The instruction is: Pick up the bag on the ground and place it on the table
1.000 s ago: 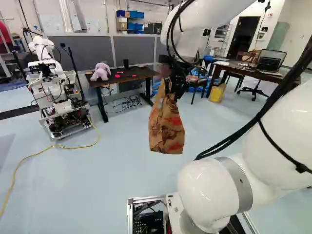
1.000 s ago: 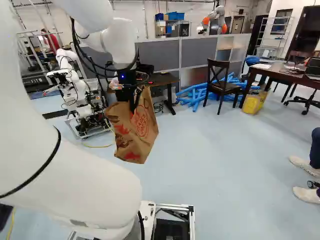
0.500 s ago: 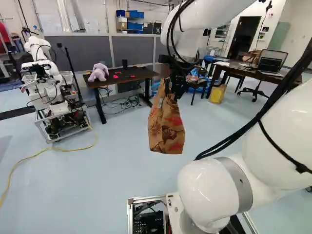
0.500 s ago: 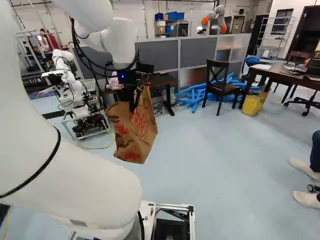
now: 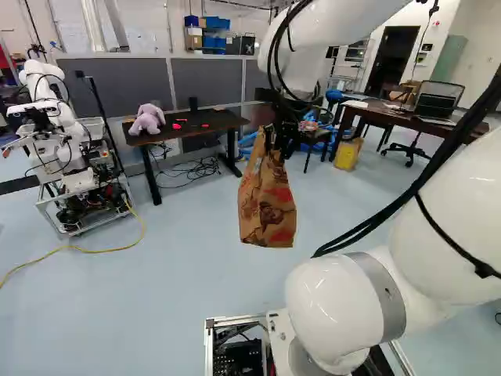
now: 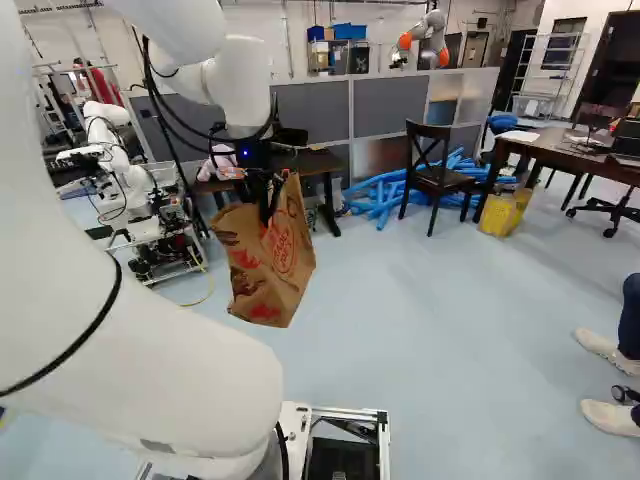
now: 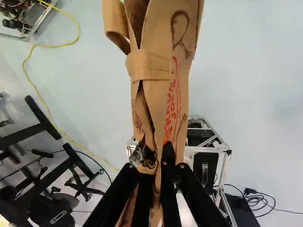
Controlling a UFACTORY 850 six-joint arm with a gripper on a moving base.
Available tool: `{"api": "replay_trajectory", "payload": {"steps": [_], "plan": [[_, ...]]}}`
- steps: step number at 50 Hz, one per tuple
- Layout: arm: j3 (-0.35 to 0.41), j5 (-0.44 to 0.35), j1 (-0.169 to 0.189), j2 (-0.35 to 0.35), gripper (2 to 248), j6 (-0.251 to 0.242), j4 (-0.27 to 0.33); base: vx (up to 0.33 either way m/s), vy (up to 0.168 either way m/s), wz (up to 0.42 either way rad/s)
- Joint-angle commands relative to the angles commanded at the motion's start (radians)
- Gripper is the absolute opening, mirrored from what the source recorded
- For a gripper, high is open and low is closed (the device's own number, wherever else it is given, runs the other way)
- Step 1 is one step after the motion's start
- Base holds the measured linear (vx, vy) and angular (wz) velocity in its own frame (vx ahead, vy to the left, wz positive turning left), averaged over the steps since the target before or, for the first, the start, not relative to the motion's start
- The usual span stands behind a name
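Brown paper bag [image 5: 268, 211] hangs above the floor [image 5: 196, 274], my claw [image 7: 155, 165] closed on its bunched top. That pinch is my worry: thin paper could tear or creep out if I swing it hard. Coming in too low, I might catch the bag's bottom on the edge of the dark worktop [image 5: 223, 120], crumpling it, or shove the plush toy [image 5: 147, 120]. Driving too wide, I'd risk snagging the yellow cable [image 5: 117, 249] near another robot [image 5: 77, 182].
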State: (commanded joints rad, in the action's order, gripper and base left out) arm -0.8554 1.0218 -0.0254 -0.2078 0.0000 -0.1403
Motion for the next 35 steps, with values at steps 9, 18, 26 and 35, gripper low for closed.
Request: {"api": "replay_trajectory", "payload": {"steps": [9,18,26,35], "plan": [[0.0,0.0,0.0,0.0,23,0.0,0.0,0.212,-0.12,-0.026],[0.0,0.0,0.0,0.0,23,0.0,0.0,0.226,-0.109,-0.013],[0.0,0.0,0.0,0.0,23,0.0,0.0,0.228,-0.108,-0.012],[0.0,0.0,0.0,0.0,23,0.0,0.0,0.243,-0.093,0.104]]}}
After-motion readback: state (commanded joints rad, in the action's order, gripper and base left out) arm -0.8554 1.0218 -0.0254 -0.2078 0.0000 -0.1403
